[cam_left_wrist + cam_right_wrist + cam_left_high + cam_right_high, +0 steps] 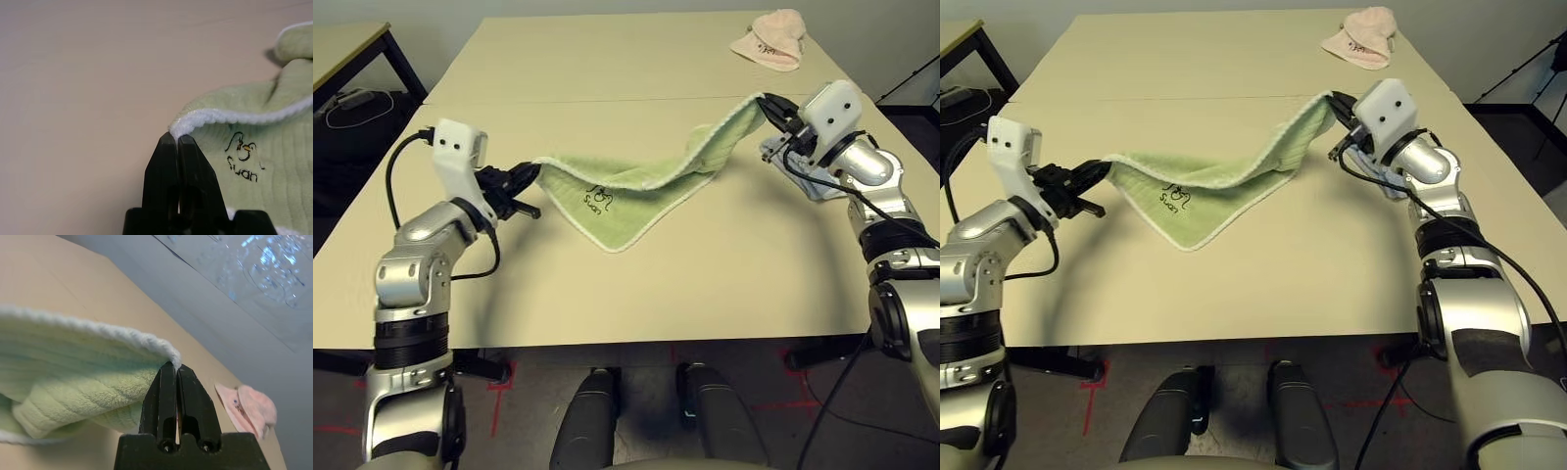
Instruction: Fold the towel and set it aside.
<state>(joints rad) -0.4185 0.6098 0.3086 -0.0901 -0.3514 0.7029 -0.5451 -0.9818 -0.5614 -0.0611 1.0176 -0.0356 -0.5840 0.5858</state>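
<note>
The light green towel (636, 191) with white edging hangs stretched between my two grippers above the table, sagging in the middle, its lowest corner touching the tabletop. A dark swan mark (597, 196) shows on its near face. My left gripper (530, 178) is shut on the towel's left corner (178, 128). My right gripper (767, 104) is shut on the opposite corner (172, 355), held higher and farther back.
A crumpled pink towel (770, 39) lies at the far right of the beige table (705, 284). A light blue towel (813, 181) lies partly hidden under my right arm. A black bag (357, 108) sits off the table's left.
</note>
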